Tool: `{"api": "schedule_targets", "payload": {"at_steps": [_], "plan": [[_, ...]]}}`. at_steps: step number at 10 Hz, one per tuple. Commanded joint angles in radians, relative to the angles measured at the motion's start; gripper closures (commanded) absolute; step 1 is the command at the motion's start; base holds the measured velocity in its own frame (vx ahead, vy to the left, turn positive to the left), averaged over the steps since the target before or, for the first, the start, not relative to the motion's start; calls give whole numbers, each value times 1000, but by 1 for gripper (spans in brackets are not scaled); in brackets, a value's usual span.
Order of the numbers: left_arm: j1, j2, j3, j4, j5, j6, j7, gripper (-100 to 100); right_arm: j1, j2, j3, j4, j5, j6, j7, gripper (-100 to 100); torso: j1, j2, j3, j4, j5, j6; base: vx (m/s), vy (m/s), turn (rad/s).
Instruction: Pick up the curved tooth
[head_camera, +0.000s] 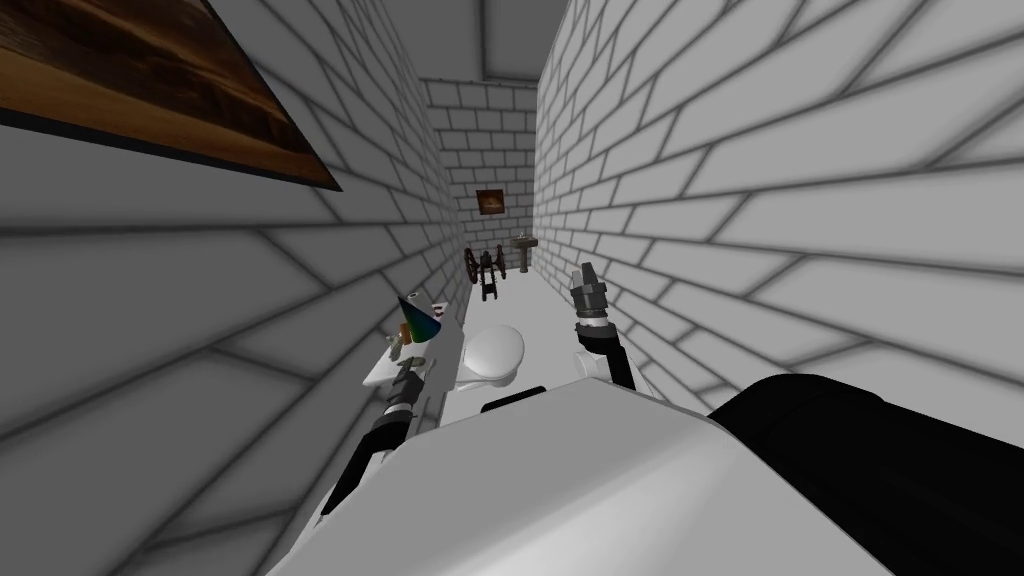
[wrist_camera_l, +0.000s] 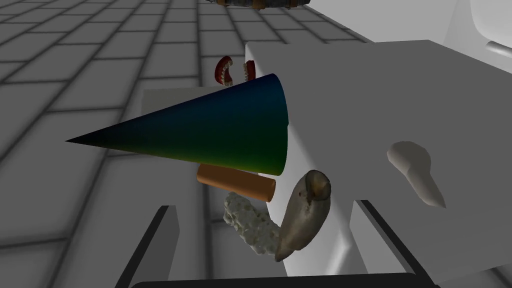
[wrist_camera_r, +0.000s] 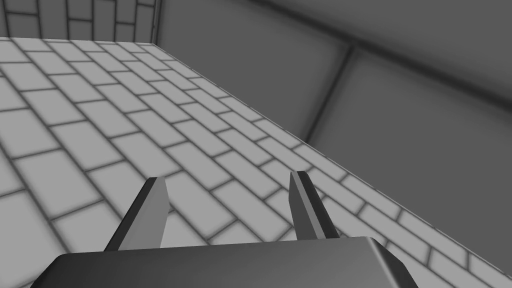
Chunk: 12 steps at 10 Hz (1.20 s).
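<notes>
1. The left gripper reaches over a white ledge by the left wall, just left of the toilet. Its jaws stand wide apart and hold nothing.
2. The curved tooth is grey-brown and shaped like a horn. It sits at the edge of the ledge, between the two fingers and near the gripper's dark body. Neither finger touches it.
3. A pale lumpy piece touches the tooth near its pointed end. Just beyond it lies an orange cylinder. Against the cylinder is a big cone, coloured from dark blue to green.
4. Farther than the cone are two red sets of false teeth, close to each other. A second pale tooth, straighter, is on the ledge, apart from the curved one.
5. At the far end of the narrow room stand a dark wheeled object and a small sink.
6. The right gripper is raised near the right brick wall. Its jaws are apart and nothing is between them.
</notes>
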<state>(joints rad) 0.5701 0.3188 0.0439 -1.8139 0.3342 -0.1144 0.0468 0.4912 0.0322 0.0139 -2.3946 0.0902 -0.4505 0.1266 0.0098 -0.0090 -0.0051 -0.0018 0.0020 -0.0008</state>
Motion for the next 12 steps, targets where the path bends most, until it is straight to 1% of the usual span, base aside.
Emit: {"api": "schedule_targets", "payload": {"at_steps": [1,2,3,4,5,9,10,11,12], "plan": [[18,25,-10,29,3,29,-1,-100,0,0,0,0,0,0,0,0,0,0,0,0,0,0,179,139,-140],[6,16,-7,27,2,14,-1,-100,0,0,0,0,0,0,0,0,0,-1,-1,0,0,0,73,67,-34],[6,18,-8,30,2,16,-1,0,0,0,0,0,0,0,0,0,-5,3,2,0,-1,0,14,14,3],[6,18,-7,30,2,16,-1,-100,0,0,0,0,0,0,0,0,-8,7,4,1,-2,0,7,6,-1],[6,18,-7,30,2,16,-1,100,0,0,0,0,0,0,0,0,-10,9,5,2,-2,0,0,0,0],[6,18,-7,29,2,16,-1,100,0,0,0,0,0,0,0,0,-11,10,5,2,-2,0,0,0,0],[6,18,-7,29,2,16,-1,0,0,0,0,0,0,0,0,0,-11,10,5,2,-2,0,0,0,0],[6,18,-7,29,2,16,-1,100,0,0,0,0,0,0,0,0,-11,10,5,2,-2,0,0,0,0],[6,18,-7,29,2,16,-1,0,0,0,0,0,0,0,0,0,-11,10,5,2,-2,0,0,0,0]]}}
